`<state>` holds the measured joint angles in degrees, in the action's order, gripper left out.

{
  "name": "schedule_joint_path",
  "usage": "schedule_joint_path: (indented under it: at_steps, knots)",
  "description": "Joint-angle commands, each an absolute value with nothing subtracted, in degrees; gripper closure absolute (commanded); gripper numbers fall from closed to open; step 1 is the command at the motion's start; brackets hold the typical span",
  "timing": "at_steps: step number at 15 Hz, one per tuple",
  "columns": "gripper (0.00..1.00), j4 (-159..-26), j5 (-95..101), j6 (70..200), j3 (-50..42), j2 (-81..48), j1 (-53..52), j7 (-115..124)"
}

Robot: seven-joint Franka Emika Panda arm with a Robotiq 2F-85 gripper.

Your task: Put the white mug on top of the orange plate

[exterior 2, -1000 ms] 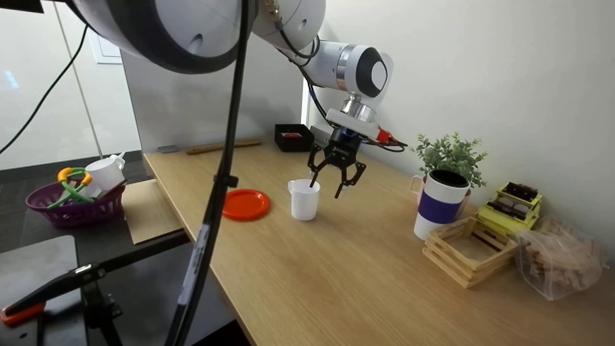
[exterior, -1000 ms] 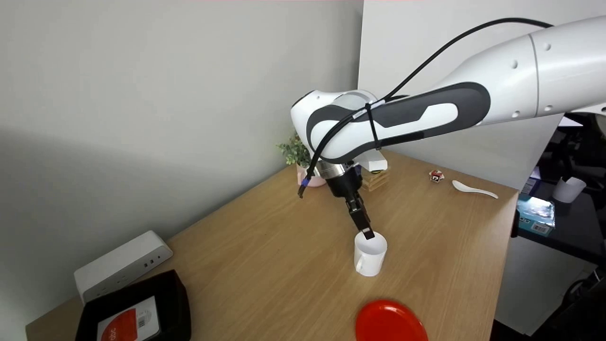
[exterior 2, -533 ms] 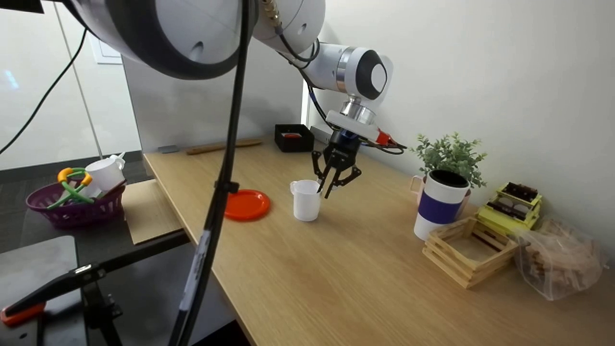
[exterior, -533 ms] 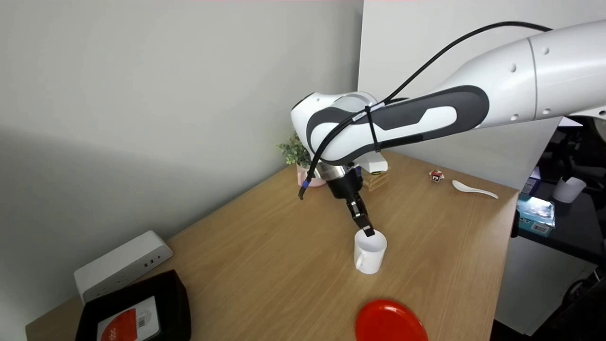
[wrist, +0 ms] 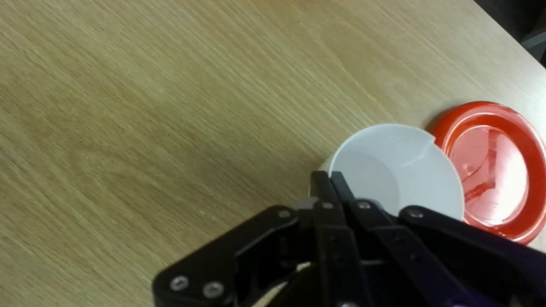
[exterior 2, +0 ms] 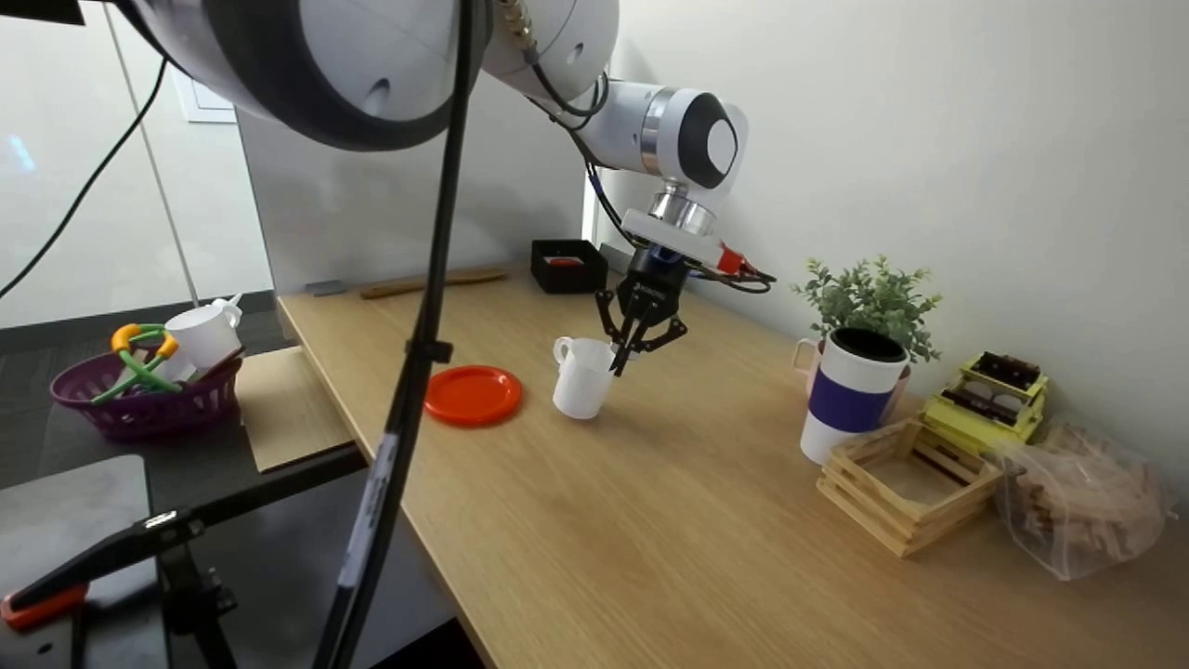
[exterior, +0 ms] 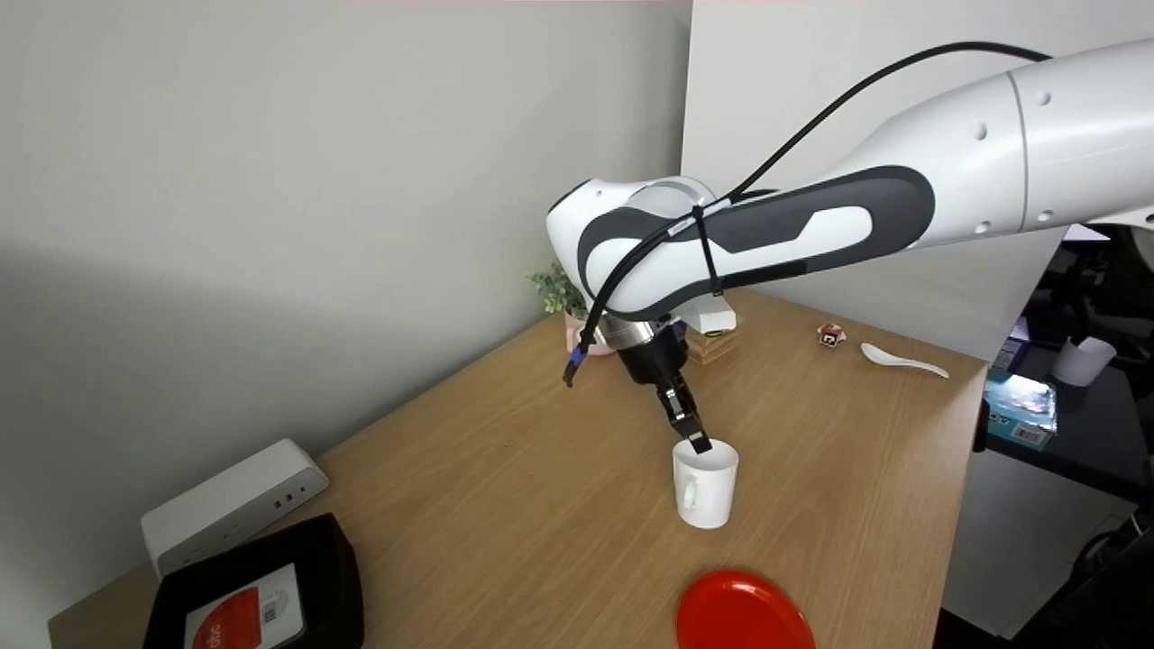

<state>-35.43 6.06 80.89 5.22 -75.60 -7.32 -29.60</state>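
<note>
The white mug (exterior: 706,491) leans a little in an exterior view, its handle on the side toward the orange plate (exterior 2: 474,397). My gripper (exterior 2: 617,368) is shut on the mug's wall, at the rim on the side away from that plate. In the wrist view, the gripper (wrist: 330,175) has one finger inside the white mug (wrist: 405,166) and one outside, with the rim pinched between them. Whether the mug's base touches the table I cannot tell. The orange plate (wrist: 490,170) lies flat on the table just past the mug, partly covered by it in this view.
A black tray (exterior 2: 568,269) stands at the far end by a white power strip (exterior: 236,505). A tall cup (exterior 2: 850,395), a plant (exterior 2: 873,297), a wooden crate (exterior 2: 910,488) and a clear bag (exterior 2: 1082,502) line the wall. A white spoon (exterior: 902,361) lies near the table's edge.
My gripper's fingers have come together from wide apart and now pinch the mug's wall. The mug has shifted slightly toward the plate over the last half second and gone from upright to tilted.
</note>
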Motion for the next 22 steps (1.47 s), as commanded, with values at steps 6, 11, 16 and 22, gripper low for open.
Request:
schedule_joint_path:
  at_steps: [6,11,16,22]
  knots:
    - [1.0,-34.5,7.8,81.2,3.9,-74.3,-9.6,-23.9]
    - [1.0,-33.6,8.6,81.5,3.9,-73.9,-10.2,-20.5]
    - [1.0,-32.9,8.5,81.0,4.3,-73.8,-10.7,-17.7]
    - [1.0,-33.5,8.7,80.1,4.5,-73.4,-11.8,-18.8]
